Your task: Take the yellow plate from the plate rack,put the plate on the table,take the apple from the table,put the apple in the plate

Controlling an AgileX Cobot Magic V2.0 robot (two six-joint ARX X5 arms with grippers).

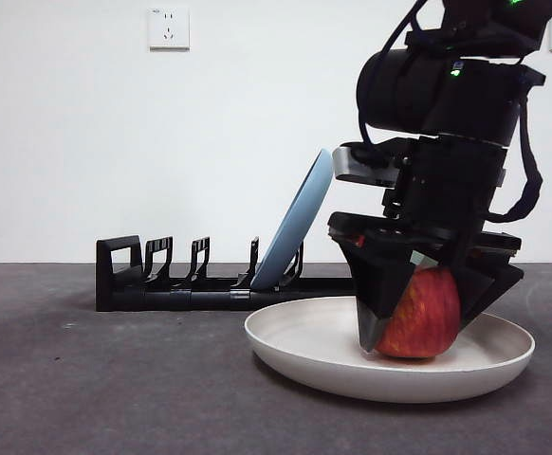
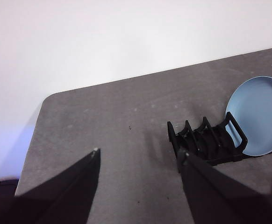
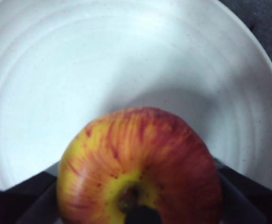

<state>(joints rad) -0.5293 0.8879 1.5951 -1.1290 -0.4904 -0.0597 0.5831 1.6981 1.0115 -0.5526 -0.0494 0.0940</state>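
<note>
Right end effector grips the apple inside the yellow plate.
Stem dimple faces up toward the wrist; left end effector hangs open over bare worktop.

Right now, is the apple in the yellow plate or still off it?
In it. The apple sits inside the yellow plate, with the right gripper closed around it.

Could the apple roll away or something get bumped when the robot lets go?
Maybe. The right gripper holds the round red-and-yellow apple in the wide, shallow cream plate, so once released it could roll toward the low rim. The leaning pale blue plate in the black slotted rack sits close; the rising arm might bump it.
</note>
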